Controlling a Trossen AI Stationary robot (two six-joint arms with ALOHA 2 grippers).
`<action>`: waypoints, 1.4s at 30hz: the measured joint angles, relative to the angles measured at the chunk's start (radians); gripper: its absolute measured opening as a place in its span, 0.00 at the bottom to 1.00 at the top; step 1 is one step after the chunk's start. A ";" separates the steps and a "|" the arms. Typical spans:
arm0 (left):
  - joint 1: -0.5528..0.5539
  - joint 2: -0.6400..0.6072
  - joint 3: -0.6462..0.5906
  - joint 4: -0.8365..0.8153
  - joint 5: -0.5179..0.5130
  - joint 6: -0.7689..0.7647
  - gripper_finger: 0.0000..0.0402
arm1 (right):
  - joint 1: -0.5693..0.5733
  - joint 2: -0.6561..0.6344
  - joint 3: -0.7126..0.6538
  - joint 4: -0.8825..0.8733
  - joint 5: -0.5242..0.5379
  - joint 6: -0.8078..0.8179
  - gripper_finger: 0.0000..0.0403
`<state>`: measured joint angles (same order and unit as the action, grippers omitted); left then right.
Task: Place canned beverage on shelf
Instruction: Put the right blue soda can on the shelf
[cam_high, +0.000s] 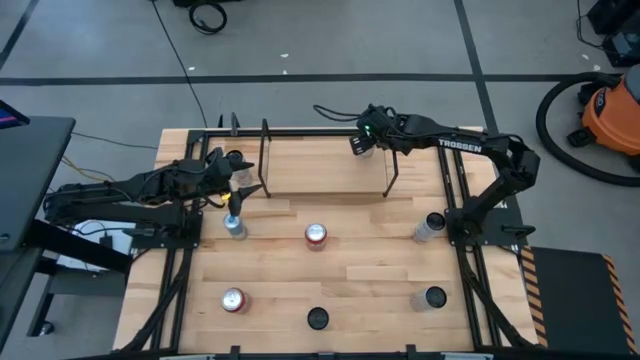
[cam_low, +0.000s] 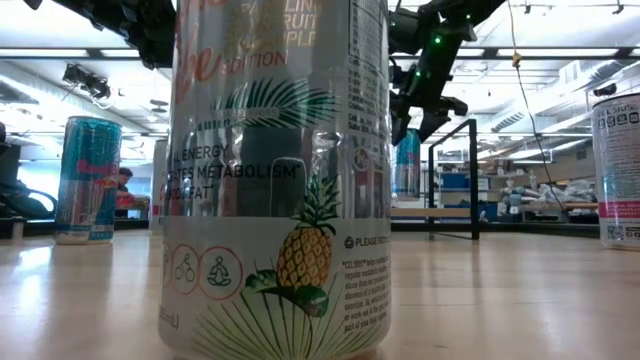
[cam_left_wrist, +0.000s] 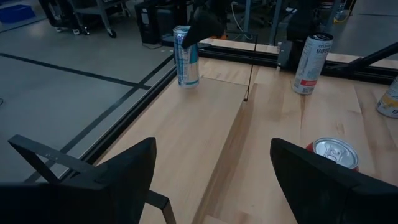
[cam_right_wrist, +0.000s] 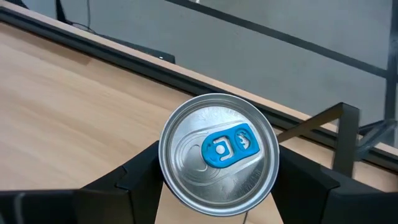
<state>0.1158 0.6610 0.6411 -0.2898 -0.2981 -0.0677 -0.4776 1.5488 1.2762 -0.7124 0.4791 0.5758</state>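
Note:
The shelf (cam_high: 325, 165), black rods around a light wood board, stands at the table's far middle. It also shows in the low view (cam_low: 455, 180). A blue-and-silver can (cam_left_wrist: 185, 56) stands upright by its base on the board's far right end. My right gripper (cam_high: 362, 140) is above it, shut on it. The right wrist view looks down on the can's silver top with its blue tab (cam_right_wrist: 219, 152). My left gripper (cam_high: 243, 186) hovers open and empty at the shelf's left end, and its fingers (cam_left_wrist: 118, 171) frame the board. My right gripper comes from above, pointing down, with one finger (cam_right_wrist: 134, 180) on each side of the can's upper wall just below the rim (cam_right_wrist: 163, 163). The can is pinched between them. It stays upright, its base on the shelf board.
Other cans stand on the table: a silver one (cam_high: 234, 225) just near of my left gripper, red ones (cam_high: 316, 235) (cam_high: 233, 300), a white one (cam_high: 430, 225), and dark-topped ones (cam_high: 318, 318) (cam_high: 435, 297). A pineapple-print can (cam_low: 275, 180) fills the low view.

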 joint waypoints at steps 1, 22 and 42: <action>0.000 0.000 0.000 0.001 0.000 0.000 0.79 | -0.001 0.003 0.000 0.000 0.001 0.000 0.63; 0.000 0.000 0.000 0.000 0.000 -0.001 0.79 | -0.004 0.004 -0.021 -0.006 0.024 0.005 0.63; 0.000 0.000 0.000 0.000 0.000 -0.001 0.79 | -0.012 0.003 -0.021 0.039 -0.008 -0.089 0.74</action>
<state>0.1158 0.6613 0.6411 -0.2893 -0.2983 -0.0685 -0.4892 1.5514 1.2552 -0.6730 0.4709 0.4866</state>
